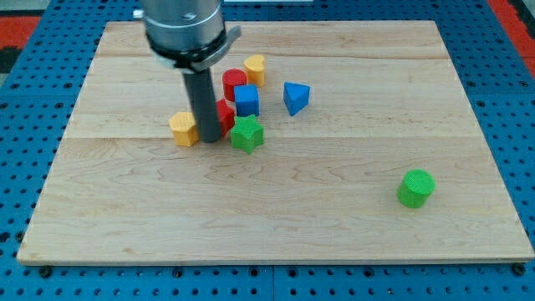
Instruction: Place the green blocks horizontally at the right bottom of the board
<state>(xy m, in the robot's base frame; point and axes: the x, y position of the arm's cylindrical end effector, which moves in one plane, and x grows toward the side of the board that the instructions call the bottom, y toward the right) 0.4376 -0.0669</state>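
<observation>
A green star-shaped block (247,134) lies left of the board's middle. A green round block (415,188) sits alone near the view's bottom right. My tip (210,139) rests on the board just left of the green star, between it and a yellow block (184,129). A red block (225,113) is partly hidden behind the rod.
A red cylinder (234,84), a blue cube (247,100), a blue triangular block (296,97) and a yellow heart-shaped block (255,68) cluster above the green star. The wooden board (334,234) lies on a blue pegboard surface.
</observation>
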